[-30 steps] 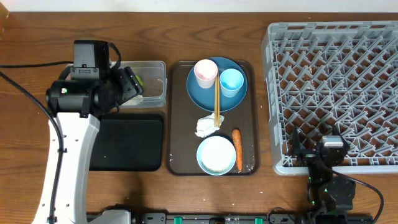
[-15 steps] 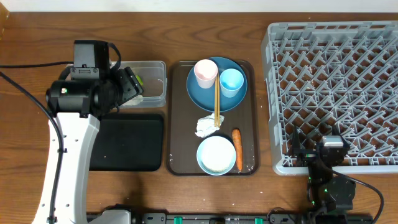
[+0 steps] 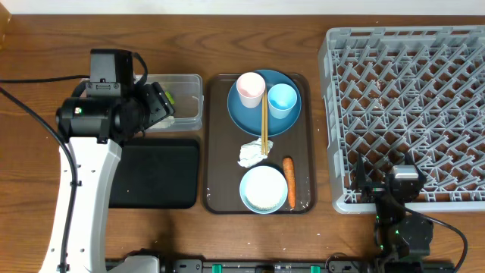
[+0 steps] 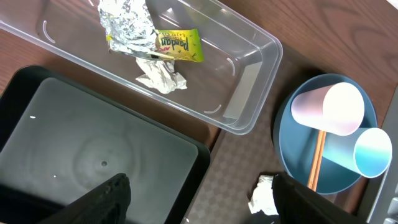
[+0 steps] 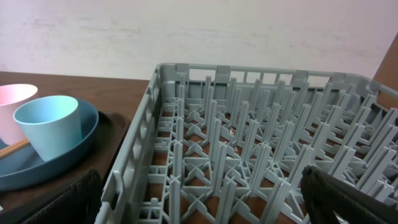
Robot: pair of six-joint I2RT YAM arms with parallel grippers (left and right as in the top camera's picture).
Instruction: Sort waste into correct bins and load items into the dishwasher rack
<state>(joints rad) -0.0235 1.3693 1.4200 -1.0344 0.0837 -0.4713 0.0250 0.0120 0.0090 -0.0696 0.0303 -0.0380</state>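
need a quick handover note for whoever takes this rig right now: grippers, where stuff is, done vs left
Left gripper: open, empty, above the black tray, beside the clear tub.
Right gripper: open, empty, at the near edge of the dishwasher rack.
Done: foil, yellow-green wrapper and white tissue in the tub.
Left: crumpled tissue and carrot on the brown serving tray need binning. Dark-blue plate, pink cup, light-blue cup, chopsticks and pale-blue bowl go into the rack, which holds nothing yet.
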